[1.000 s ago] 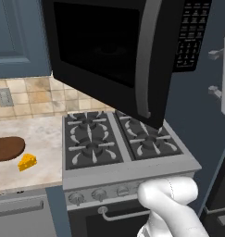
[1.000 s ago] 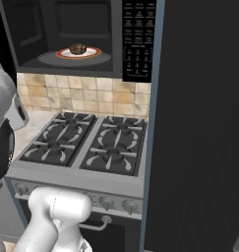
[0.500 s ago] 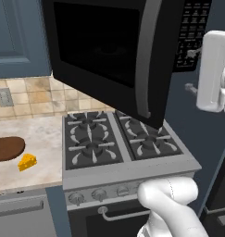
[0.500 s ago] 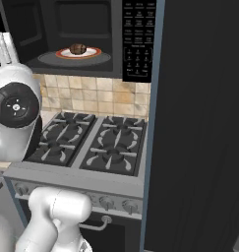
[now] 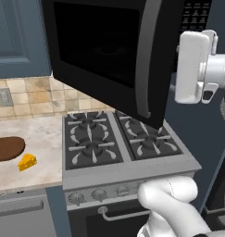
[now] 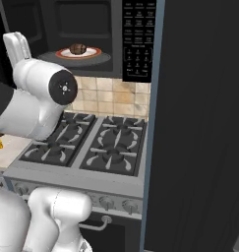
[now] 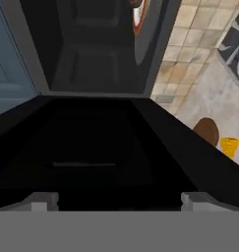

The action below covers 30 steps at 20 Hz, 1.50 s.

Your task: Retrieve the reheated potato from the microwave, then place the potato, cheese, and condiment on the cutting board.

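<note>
Gripper (image 7: 118,201): we find the two pale grey finger tips standing wide apart at the foot of the hand view, with nothing between them; they face the open microwave door and grip nothing.

Arm: we note the white arm raised at microwave height, seen at the right of the left base view and at the left of the right base view, ahead of the open oven.

Microwave (image 6: 96,39): mounted above the stove, cavity open. Its black door (image 5: 109,55) is swung out wide over the burners in the left base view, with the long handle at its free edge. The keypad panel (image 6: 138,42) sits to the right of the cavity.

Potato (image 6: 77,48): we see the small brown lump resting on a white plate with a red rim (image 6: 94,52), inside the microwave cavity. It is well apart from the gripper.

Cutting board (image 5: 7,148): dark brown slab lying flat on the counter (image 5: 40,134) left of the stove, partly cut by the picture edge; nothing rests on it.

Cheese (image 5: 27,162): yellow wedge on the counter just beside the board, at its near right end; whether it touches the board we cannot tell.

Stove (image 5: 114,143): four black grates, bare, with knobs along the front.

Wall: beige tiles behind the counter and stove.
</note>
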Tool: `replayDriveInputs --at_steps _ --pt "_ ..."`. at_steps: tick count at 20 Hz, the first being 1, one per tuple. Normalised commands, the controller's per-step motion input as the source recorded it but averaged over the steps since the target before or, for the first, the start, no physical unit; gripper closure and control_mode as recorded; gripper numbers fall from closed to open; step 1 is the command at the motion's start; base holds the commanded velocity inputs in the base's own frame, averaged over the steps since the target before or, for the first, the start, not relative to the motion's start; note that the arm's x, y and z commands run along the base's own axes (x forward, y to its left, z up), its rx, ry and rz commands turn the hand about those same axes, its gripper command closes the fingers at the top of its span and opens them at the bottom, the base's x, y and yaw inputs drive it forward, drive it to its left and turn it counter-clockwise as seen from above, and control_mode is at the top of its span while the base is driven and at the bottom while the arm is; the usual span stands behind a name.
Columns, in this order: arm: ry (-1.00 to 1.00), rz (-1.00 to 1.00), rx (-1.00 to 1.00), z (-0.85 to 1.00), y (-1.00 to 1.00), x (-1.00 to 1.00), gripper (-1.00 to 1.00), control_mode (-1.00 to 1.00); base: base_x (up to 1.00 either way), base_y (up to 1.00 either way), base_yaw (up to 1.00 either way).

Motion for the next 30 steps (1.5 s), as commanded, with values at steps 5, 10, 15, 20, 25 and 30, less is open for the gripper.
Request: replayDriveInputs --at_steps 5,10,15,20,25,30 --pt "-0.05 0.25 0.0 -0.12 0.57 0.05 -1.0 -1.0 0.0 0.0 0.0" --pt "-0.11 0.21 0.0 -0.06 0.55 0.0 -1.0 -1.0 0.0 0.0 0.0" --pt "-0.1 0.18 0.0 -0.02 0.58 -0.08 -1.0 -1.0 0.0 0.0 0.0" --pt "-0.02 0.12 0.0 0.0 0.61 0.01 -1.0 -1.0 0.0 0.0 0.0" --pt "0.0 0.08 0.0 0.0 0.53 0.14 -1.0 -1.0 0.0 0.0 0.0" --pt "0.0 0.05 0.0 -0.07 0.53 0.11 -1.0 -1.0 0.0 0.0 0.0"
